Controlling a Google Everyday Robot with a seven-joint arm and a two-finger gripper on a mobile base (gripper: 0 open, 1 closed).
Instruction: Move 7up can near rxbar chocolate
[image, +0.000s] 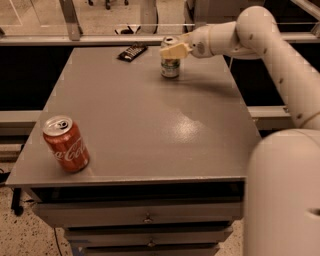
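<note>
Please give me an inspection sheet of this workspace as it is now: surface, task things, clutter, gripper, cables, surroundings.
Surface: grey table, with drawers beneath.
Job's things: 7up can upright at the far side; rxbar flat at the far edge, left of the can and apart from it.
Clutter: cola can upright near the front left corner.
Gripper: gripper shut on the 7up can's top, reaching in from the right.
Cables: thin dark cable on the floor at the bottom left.
Surroundings: rail behind the table; speckled floor.
</note>
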